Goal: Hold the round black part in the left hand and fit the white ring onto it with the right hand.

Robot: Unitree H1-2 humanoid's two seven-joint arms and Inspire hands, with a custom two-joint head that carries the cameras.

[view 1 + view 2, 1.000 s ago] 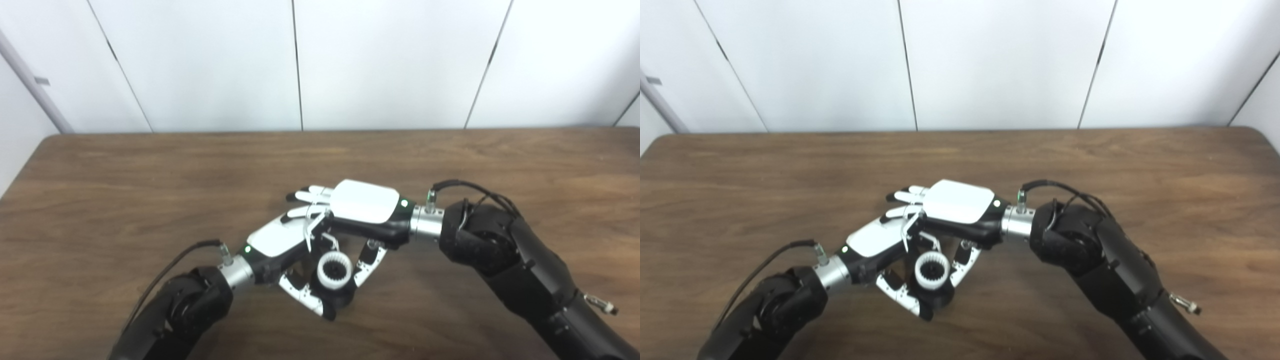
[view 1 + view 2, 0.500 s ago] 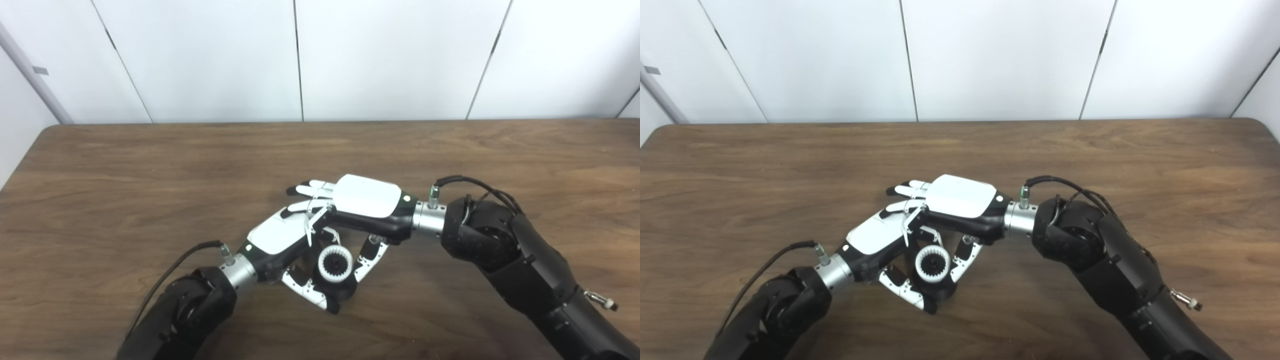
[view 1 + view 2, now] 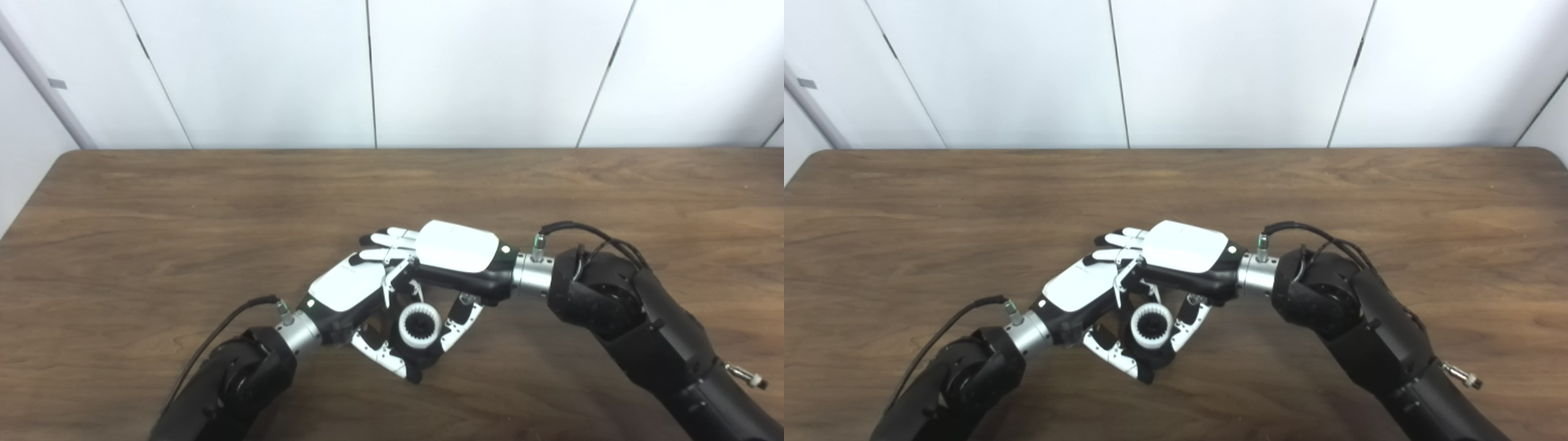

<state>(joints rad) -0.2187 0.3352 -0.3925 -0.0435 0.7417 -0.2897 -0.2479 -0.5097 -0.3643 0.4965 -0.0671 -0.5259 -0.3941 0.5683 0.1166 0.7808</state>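
Thumbs of left robot hand (image 3: 346, 288) and right robot hand (image 3: 456, 248) pinch white ring (image 3: 419, 323) seated on round black part (image 3: 422, 357), above bench (image 3: 184, 245).

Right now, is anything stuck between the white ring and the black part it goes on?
Nothing visible is. The white ring already sits against the round black part, between the thumbs of both hands.

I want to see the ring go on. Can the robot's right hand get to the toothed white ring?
Probably yes. The right hand is right above the toothed white ring, its thumb beside it. The ring sits on the round black part in the left hand; contact is hidden.
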